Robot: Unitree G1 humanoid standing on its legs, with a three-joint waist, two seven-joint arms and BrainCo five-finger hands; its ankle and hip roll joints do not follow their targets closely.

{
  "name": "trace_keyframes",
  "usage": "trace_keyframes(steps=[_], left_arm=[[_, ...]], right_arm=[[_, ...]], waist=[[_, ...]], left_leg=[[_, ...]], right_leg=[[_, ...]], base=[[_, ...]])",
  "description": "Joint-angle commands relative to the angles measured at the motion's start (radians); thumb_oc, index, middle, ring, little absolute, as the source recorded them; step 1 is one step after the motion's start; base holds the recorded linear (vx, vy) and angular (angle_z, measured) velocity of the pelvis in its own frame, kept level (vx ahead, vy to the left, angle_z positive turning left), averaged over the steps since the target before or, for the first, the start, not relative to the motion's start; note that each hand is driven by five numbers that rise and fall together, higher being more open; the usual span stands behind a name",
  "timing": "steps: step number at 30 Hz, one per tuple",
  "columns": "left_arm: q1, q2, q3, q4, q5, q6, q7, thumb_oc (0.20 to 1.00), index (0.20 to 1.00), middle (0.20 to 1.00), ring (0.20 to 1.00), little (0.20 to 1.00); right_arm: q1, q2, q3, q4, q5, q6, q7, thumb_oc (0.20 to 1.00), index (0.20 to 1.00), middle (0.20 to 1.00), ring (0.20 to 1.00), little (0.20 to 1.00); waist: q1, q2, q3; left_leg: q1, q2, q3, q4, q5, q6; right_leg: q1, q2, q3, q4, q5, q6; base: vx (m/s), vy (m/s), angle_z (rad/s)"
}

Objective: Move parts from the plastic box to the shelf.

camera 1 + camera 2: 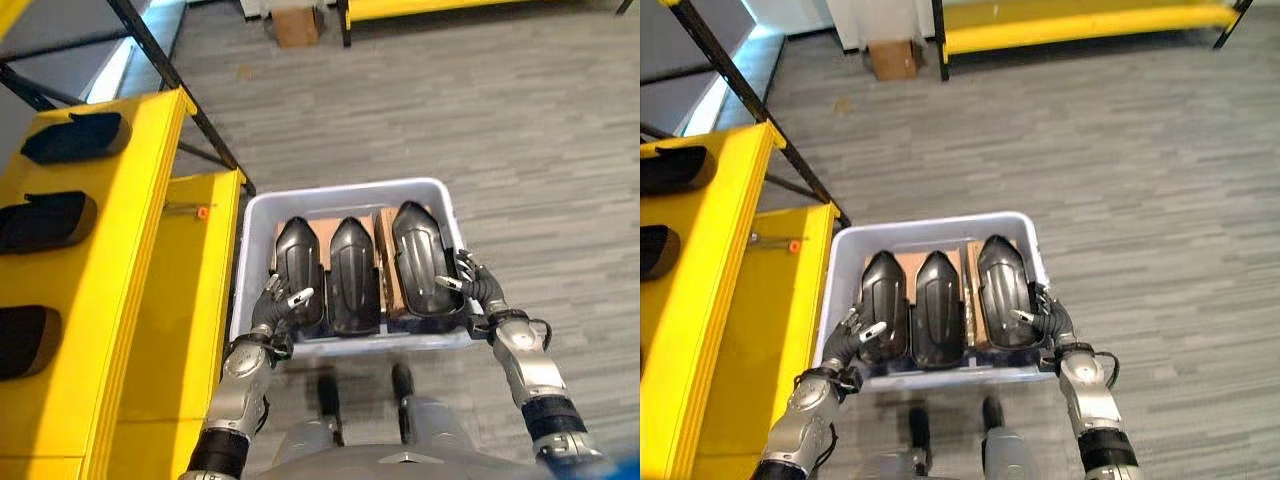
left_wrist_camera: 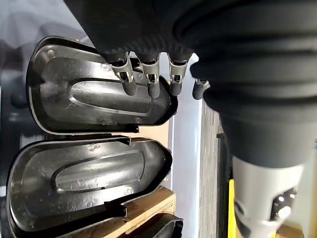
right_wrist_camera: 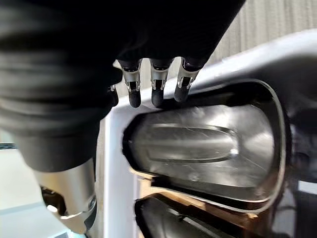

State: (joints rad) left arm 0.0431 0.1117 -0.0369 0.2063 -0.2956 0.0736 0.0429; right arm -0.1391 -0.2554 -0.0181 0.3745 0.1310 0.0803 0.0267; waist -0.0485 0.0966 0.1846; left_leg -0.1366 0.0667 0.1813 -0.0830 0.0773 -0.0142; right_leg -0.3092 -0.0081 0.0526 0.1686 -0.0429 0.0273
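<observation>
A pale grey plastic box (image 1: 345, 190) stands on the floor in front of me. It holds three black shell-shaped parts side by side on cardboard: the left part (image 1: 298, 260), the middle part (image 1: 354, 275) and the right part (image 1: 420, 255). My left hand (image 1: 275, 310) is at the box's near left corner, its straight fingers (image 2: 130, 84) hovering by the left part (image 2: 84, 99). At the near right corner my right hand (image 1: 480, 290) hovers with relaxed fingers (image 3: 157, 91) over the rim beside the right part (image 3: 198, 144). Neither hand grips anything.
A yellow shelf (image 1: 120, 280) runs along my left, close beside the box, with black parts (image 1: 75, 137) lying on its flat top. Black frame bars (image 1: 170, 80) rise behind it. Farther off are a cardboard box (image 1: 296, 25) and a yellow rack (image 1: 450, 8).
</observation>
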Motion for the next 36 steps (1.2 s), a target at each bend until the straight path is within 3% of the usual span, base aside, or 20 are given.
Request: trace_keyframes(steps=[1,22,30,36], left_arm=[[0.003,0.027,0.007,-0.079,-0.044,-0.056,0.017,1.000,1.000,1.000,1.000,1.000],[-0.048,0.011,-0.144,-0.166,-0.072,-0.057,0.040,1.000,1.000,1.000,1.000,1.000],[-0.054,0.019,-0.177,-0.197,-0.084,-0.059,0.047,1.000,1.000,1.000,1.000,1.000],[-0.075,0.012,-0.175,-0.190,-0.083,-0.062,0.054,1.000,1.000,1.000,1.000,1.000]], right_arm=[[-0.029,-0.004,0.025,-0.012,-0.014,-0.049,-0.043,1.000,1.000,1.000,1.000,1.000],[-0.353,-0.031,0.144,0.245,-0.021,-0.062,-0.183,1.000,1.000,1.000,1.000,1.000],[-0.454,-0.055,0.157,0.342,-0.004,-0.073,-0.228,1.000,1.000,1.000,1.000,1.000],[-0.435,-0.039,0.191,0.335,-0.021,-0.070,-0.203,1.000,1.000,1.000,1.000,1.000]], waist=[[-0.003,-0.055,0.003],[0.031,-0.008,0.231],[0.040,0.003,0.271],[0.035,-0.006,0.281]], left_leg=[[-0.029,-0.064,-0.006,-0.004,-0.023,-0.018],[-0.135,-0.068,-0.022,-0.004,0.024,-0.044],[-0.154,-0.066,-0.024,-0.004,0.027,-0.048],[-0.151,-0.064,-0.026,-0.004,0.022,-0.050]], right_leg=[[0.088,-0.066,-0.048,-0.256,0.194,0.058],[-0.023,-0.085,-0.039,-0.256,0.248,0.064],[-0.045,-0.088,-0.039,-0.256,0.256,0.067],[-0.044,-0.087,-0.038,-0.256,0.254,0.068]], base=[[-0.08,0.005,-0.02],[-0.03,0.000,-0.01],[0.00,0.000,0.00],[0.00,0.000,0.00]])
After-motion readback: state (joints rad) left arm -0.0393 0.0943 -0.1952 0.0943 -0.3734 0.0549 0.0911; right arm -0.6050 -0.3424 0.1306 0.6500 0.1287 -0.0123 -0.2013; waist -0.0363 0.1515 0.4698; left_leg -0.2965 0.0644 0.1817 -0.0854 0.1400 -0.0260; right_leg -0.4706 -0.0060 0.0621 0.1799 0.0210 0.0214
